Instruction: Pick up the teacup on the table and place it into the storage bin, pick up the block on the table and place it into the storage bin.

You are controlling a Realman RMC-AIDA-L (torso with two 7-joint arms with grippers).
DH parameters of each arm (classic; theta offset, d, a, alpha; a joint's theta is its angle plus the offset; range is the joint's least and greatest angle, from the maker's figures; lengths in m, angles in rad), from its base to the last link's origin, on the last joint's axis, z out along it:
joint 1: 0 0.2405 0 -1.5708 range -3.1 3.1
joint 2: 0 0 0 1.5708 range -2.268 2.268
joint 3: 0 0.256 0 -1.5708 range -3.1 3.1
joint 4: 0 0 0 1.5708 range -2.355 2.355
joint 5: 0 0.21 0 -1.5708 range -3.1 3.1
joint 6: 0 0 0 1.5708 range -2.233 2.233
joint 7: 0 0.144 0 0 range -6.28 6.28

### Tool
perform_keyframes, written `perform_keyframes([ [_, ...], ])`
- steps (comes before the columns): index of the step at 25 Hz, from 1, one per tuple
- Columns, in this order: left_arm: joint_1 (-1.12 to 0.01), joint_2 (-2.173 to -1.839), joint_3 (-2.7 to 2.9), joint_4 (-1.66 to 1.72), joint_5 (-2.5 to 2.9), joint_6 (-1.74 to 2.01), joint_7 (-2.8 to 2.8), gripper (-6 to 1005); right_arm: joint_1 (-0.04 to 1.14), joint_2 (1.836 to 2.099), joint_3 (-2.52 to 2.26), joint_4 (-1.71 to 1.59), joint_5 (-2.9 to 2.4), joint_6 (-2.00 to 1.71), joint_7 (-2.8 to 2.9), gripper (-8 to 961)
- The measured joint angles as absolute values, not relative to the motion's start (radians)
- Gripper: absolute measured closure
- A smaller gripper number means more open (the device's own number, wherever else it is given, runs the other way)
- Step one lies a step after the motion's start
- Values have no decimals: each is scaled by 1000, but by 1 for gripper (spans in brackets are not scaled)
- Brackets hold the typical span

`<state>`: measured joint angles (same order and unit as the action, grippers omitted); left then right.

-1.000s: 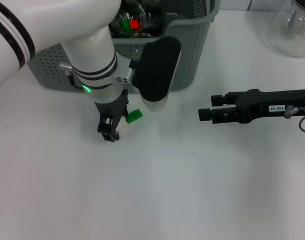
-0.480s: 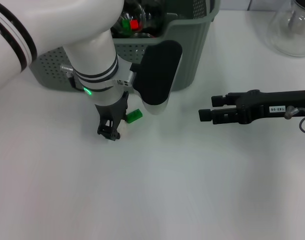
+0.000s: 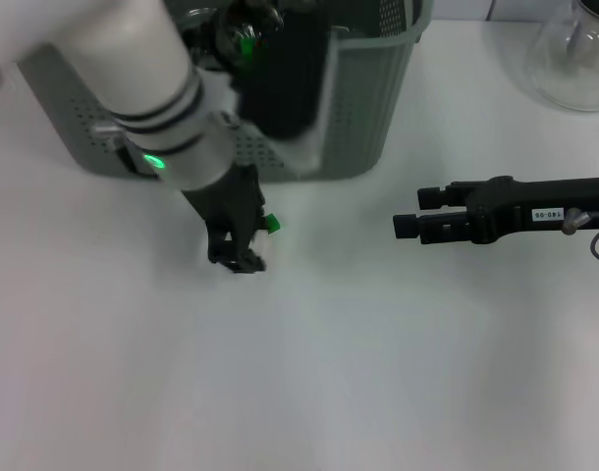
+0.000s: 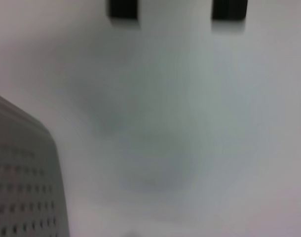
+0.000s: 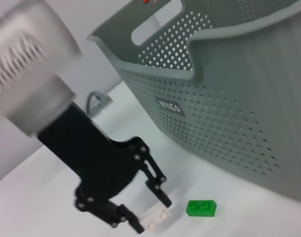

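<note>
My left gripper [image 3: 239, 257] is down at the table just in front of the storage bin [image 3: 368, 108]. In the right wrist view its black fingers [image 5: 163, 196] are shut on the two ends of a small white block [image 5: 155, 217] at table level. A green block [image 3: 271, 224] lies free beside it [image 5: 201, 208]. My right gripper [image 3: 406, 214] hovers open to the right, holding nothing. Something glassy with a green glint [image 3: 248, 39] shows inside the bin behind my left arm; I cannot tell whether it is the teacup.
A clear glass vessel [image 3: 574, 49] stands at the far right corner. The bin's perforated wall with its dark label [image 5: 169, 105] rises right behind the blocks. A corner of the bin [image 4: 22, 187] also shows in the left wrist view.
My left forearm has swung up and back over the bin, and its gripper has shifted slightly right, now covering part of the green block. The right arm has stayed put.
</note>
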<state>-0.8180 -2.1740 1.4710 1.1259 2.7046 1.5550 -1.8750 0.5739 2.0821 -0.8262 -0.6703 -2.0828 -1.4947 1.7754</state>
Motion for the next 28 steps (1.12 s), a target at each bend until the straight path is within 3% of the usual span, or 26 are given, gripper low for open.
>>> perform_keyframes([
  [5, -716, -2171, 1124, 1287, 2429, 1723, -1912, 584, 571, 2076, -823, -670, -2079, -1497, 1770, 96],
  [11, -713, -2149, 760, 1315, 2169, 1890, -2009, 582, 573, 2071, -820, -671, -2081, -1503, 1778, 96],
  [12, -731, -2127, 710, 1316, 2089, 1899, -2057, 582, 572, 2070, -820, -673, -2082, -1504, 1776, 96],
  [16, -763, -2096, 701, 1316, 2039, 1810, -2100, 582, 571, 2070, -820, -672, -2081, -1503, 1771, 97],
  [21, -852, -2059, 825, 1246, 2201, 1432, -2203, 583, 573, 2070, -821, -672, -2083, -1499, 1770, 97],
  [25, -941, -2051, 954, 1104, 2417, 1200, -2281, 572, 575, 2070, -827, -672, -2084, -1494, 1769, 97],
  [28, -1019, -2062, 974, 968, 2564, 1078, -2298, 563, 576, 2069, -828, -672, -2084, -1492, 1766, 97],
])
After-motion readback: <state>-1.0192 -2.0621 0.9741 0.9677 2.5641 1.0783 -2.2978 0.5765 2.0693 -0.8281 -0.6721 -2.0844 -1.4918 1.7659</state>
